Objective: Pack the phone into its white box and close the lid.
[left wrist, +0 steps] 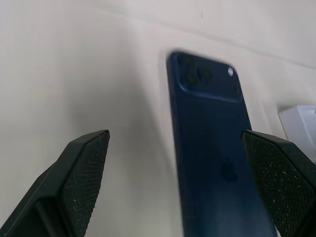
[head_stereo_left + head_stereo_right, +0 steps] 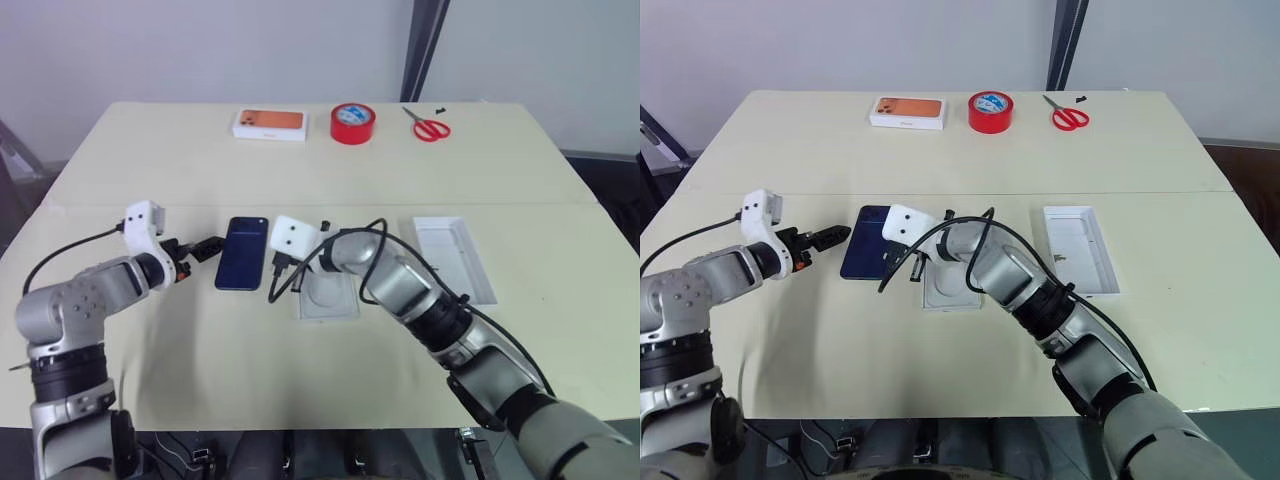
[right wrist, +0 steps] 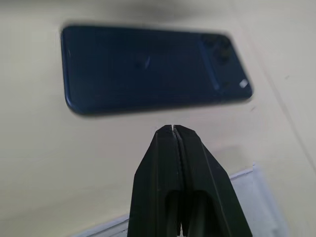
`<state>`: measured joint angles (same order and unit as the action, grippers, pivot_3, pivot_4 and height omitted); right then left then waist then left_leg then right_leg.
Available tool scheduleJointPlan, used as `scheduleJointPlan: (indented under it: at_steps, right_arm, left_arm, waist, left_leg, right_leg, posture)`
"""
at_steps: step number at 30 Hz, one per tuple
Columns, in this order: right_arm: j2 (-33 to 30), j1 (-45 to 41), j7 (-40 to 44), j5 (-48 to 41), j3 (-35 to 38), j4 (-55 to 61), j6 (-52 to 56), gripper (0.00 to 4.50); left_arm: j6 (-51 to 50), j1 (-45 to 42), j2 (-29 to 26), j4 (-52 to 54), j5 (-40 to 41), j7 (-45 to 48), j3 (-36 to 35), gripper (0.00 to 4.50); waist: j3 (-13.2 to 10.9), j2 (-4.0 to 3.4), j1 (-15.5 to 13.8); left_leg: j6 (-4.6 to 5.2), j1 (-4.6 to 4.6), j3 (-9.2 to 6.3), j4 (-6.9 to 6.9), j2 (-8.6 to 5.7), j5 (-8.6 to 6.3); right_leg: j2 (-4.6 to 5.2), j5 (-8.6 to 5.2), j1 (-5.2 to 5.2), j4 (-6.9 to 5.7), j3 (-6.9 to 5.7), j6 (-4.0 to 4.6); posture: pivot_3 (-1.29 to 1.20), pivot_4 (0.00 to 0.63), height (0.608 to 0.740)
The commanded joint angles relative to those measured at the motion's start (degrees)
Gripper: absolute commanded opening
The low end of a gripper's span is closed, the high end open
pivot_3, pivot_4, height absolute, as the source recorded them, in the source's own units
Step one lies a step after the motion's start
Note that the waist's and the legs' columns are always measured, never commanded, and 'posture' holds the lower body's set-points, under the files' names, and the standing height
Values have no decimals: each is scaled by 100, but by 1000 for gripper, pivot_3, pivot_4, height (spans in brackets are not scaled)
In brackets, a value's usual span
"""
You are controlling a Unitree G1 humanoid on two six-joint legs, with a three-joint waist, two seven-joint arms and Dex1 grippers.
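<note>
The dark navy phone [image 2: 242, 253] lies flat on the cream table [image 2: 150, 170], back up, with its camera cluster at the far end. My left gripper [image 2: 207, 246] is open just to the phone's left, and the phone's edge [image 1: 212, 148] sits between the black fingers [image 1: 81, 177]. My right gripper [image 3: 172, 128] is shut and empty, hovering close beside the phone's right long edge [image 3: 148, 69]. The lid [image 2: 455, 258] lies open side up at the right, plain white inside. I can make out the white box under my right forearm.
The open white box with a round recess [image 2: 328, 297] inside lies under my right forearm, right of the phone. At the table's far edge are a white box with an orange picture [image 2: 270, 123], a red tape roll [image 2: 352, 122] and red scissors [image 2: 430, 127].
</note>
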<state>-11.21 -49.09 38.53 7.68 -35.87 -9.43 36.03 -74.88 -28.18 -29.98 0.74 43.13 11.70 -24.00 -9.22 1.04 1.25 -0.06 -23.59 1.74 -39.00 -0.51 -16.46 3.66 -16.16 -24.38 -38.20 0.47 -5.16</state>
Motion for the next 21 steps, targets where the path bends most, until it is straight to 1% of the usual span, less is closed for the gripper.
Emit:
scheduleJointPlan:
  at_steps: [1,5,9,12,16,21]
  right_arm:
    - [256,-265,-59,283,-167,-280,-301,45]
    - [478,-375,-26,508,-273,-668,-475,45]
    - [606,-363,45,712,-383,-858,-634,45]
    - [669,-299,91,790,-379,-842,-664,45]
    - [639,-200,169,851,-329,-703,-653,45]
    - [532,-53,252,943,-283,-532,-632,45]
  left_arm:
    - [-539,-282,34,-417,-28,-55,42,4500]
    - [-971,-511,186,-744,40,83,4,4500]
    - [-1358,-521,349,-713,122,249,40,4500]
    - [-1695,-452,509,-491,201,373,60,4500]
    - [-1761,-252,737,-272,372,333,41,4500]
    - [-1762,-220,974,-278,612,171,-315,4500]
  waist:
    - [0,0,9]
    - [2,-1,-2]
    - [9,0,-21]
    - [12,-2,-19]
    - [19,-5,-18]
    - [27,-5,-35]
  left_leg:
    - [-1,0,0,0,0,1]
    - [-9,2,-1,0,0,5]
    - [-10,2,-1,-1,-3,5]
    - [-11,2,-2,0,-3,5]
    - [-12,5,-2,1,-3,5]
    - [-12,8,-4,2,-4,4]
  right_leg:
    - [-1,0,-1,-1,0,0]
    - [-1,0,-2,-6,0,0]
    - [3,0,1,-6,0,0]
    - [3,0,2,-6,0,0]
    - [4,0,4,-6,1,0]
    - [6,0,10,-3,1,0]
  posture:
    - [0,150,725]
    - [0,150,725]
    - [0,150,725]
    - [0,150,725]
    - [0,150,725]
    - [0,150,725]
